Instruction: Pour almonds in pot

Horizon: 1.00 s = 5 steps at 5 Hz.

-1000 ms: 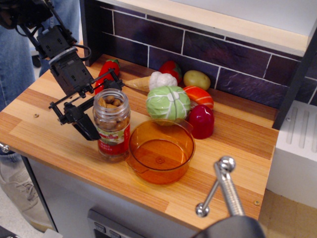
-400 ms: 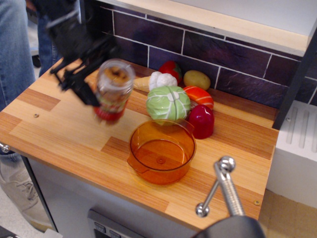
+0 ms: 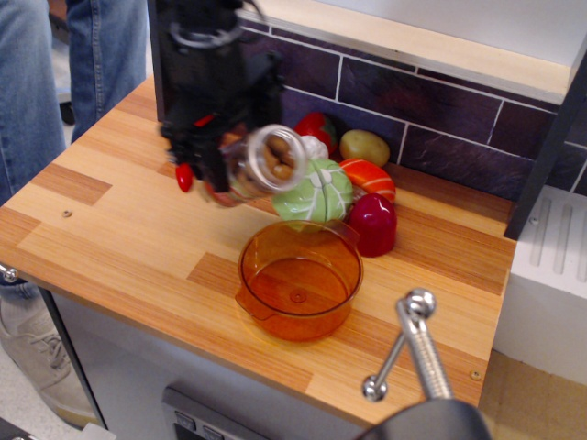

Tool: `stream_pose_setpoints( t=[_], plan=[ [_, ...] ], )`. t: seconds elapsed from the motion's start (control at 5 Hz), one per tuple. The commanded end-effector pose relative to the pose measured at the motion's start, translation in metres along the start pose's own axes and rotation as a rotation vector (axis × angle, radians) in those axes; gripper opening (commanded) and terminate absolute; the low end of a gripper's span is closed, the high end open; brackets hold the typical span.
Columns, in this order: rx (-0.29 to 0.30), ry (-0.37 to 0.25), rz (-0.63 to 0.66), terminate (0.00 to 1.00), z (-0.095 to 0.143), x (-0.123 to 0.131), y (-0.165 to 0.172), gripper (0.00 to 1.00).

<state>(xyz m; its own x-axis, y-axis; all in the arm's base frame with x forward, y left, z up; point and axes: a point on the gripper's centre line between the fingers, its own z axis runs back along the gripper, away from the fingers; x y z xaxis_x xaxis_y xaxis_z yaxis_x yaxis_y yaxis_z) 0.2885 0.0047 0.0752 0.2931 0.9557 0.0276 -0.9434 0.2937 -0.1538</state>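
Observation:
My gripper [image 3: 225, 137] is shut on the clear jar [image 3: 257, 165] and holds it in the air, tipped on its side with the open mouth facing right and toward the camera. The brown almonds [image 3: 278, 159] show inside the mouth. The jar hangs behind and just left of the orange translucent pot [image 3: 298, 280], which stands on the wooden counter and looks empty. The jar's red label is mostly hidden by the gripper.
Toy vegetables lie behind the pot: a green cabbage [image 3: 316, 191], a dark red dome-shaped toy [image 3: 372, 223], an orange-red one [image 3: 369, 179], a potato [image 3: 364, 147], a red pepper [image 3: 316, 126]. A metal handle [image 3: 413, 344] stands at the front right. A person in jeans [image 3: 55, 73] stands left.
The jar stood upright on the counter beside the pot with the gripper around it. It has been lifted, carried right toward the pot and tipped onto its side.

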Motion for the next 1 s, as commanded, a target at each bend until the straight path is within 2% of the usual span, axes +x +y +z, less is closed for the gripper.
stream_pose_setpoints(
  t=[0.0,0.2,0.4,0.6,0.8],
  plan=[
    [-0.115,-0.244,-0.073,0.00,0.012,-0.008,0.000,0.00],
    [-0.169,-0.363,-0.119,0.00,0.014,-0.011,-0.006,0.00],
    [-0.194,-0.453,-0.148,0.00,0.017,-0.010,-0.012,0.00],
    [-0.203,-0.521,-0.184,0.00,0.018,-0.008,-0.012,0.00],
    [-0.203,-0.545,-0.240,0.00,0.017,-0.012,-0.010,0.00]
  ],
)
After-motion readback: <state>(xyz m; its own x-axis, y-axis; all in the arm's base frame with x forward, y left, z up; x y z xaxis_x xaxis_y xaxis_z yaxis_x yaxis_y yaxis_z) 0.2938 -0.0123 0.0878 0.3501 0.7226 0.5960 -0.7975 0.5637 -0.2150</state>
